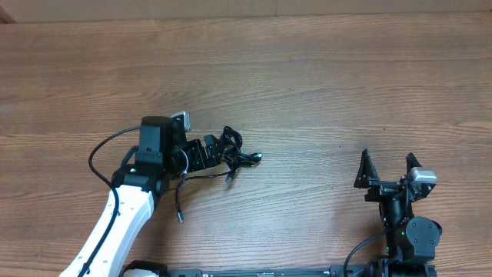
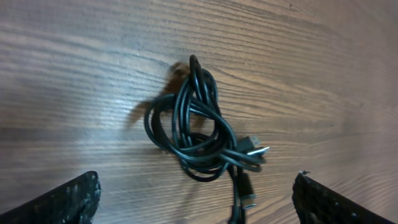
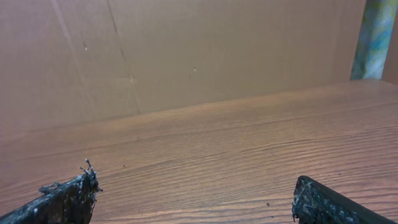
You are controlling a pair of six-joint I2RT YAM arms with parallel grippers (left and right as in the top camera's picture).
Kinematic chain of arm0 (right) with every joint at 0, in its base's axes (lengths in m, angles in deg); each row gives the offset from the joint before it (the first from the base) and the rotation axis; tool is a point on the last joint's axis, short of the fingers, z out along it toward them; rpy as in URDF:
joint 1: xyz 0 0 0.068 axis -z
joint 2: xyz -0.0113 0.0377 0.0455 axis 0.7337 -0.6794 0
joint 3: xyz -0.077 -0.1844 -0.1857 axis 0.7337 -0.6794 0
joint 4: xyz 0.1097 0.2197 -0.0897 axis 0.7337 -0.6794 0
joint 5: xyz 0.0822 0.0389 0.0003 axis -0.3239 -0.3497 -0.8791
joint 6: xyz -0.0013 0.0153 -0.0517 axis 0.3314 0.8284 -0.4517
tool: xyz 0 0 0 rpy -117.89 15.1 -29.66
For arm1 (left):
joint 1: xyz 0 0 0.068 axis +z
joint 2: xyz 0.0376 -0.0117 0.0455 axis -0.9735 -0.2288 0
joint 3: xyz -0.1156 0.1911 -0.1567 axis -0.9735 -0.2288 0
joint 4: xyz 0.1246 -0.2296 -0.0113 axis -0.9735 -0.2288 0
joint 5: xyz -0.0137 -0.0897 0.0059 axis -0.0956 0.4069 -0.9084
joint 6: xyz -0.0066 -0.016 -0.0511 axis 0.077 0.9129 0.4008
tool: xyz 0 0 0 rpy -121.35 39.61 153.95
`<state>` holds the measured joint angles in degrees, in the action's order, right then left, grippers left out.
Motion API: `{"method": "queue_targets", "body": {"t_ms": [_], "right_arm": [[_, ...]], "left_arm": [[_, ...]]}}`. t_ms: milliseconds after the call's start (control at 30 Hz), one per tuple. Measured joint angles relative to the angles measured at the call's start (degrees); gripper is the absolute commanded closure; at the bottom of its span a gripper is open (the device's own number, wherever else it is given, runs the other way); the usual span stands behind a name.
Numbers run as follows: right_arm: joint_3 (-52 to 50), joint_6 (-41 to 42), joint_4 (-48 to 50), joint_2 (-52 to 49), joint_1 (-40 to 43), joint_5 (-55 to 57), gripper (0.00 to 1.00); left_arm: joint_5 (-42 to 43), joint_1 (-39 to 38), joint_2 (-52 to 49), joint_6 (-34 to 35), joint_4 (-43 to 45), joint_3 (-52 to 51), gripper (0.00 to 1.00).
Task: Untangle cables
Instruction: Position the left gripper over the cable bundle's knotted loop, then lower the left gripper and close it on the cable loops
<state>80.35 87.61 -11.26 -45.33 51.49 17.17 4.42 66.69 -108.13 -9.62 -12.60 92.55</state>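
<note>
The cables (image 2: 198, 127) are thin black cords knotted in a small clump (image 1: 234, 152) left of the table's middle. Two plug ends (image 2: 255, 149) stick out at the clump's right, and a third plug (image 2: 247, 199) lies below it. One loose strand (image 1: 181, 201) trails toward the front edge. My left gripper (image 1: 217, 154) is open just left of the clump; in the left wrist view its fingertips (image 2: 74, 199) straddle the clump's lower end without touching it. My right gripper (image 1: 387, 165) is open over bare wood at the front right, with nothing between its fingers (image 3: 68, 199).
The wooden table (image 1: 323, 85) runs wide around the clump. A brown cardboard wall (image 3: 186, 56) stands along the far edge. The left arm's thicker black wire (image 1: 100, 154) loops out beside its wrist.
</note>
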Motion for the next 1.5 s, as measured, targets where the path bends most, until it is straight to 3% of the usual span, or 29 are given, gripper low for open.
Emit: {"method": "queue_targets", "body": {"t_ms": [267,533,833,1233,1500], "right_arm": [[0.0,0.0,0.0,0.0,-0.2,0.0,0.0],[0.0,0.0,0.0,0.0,-0.2,0.0,0.0],[0.0,0.0,0.0,0.0,-0.2,0.0,0.0],[0.0,0.0,0.0,0.0,-0.2,0.0,0.0],[0.0,0.0,0.0,0.0,-0.2,0.0,0.0]], "left_arm": [[-1.7,-1.9,-5.0,8.8,2.6,0.0,0.0],[-1.8,-2.7,-11.7,11.9,8.7,0.0,0.01],[-2.3,-2.7,-12.6,13.8,14.1,0.2,0.04],[-2.8,-2.8,-13.8,15.4,11.8,0.3,0.04],[-3.5,-4.5,-15.2,17.6,11.6,0.3,0.1]]}}
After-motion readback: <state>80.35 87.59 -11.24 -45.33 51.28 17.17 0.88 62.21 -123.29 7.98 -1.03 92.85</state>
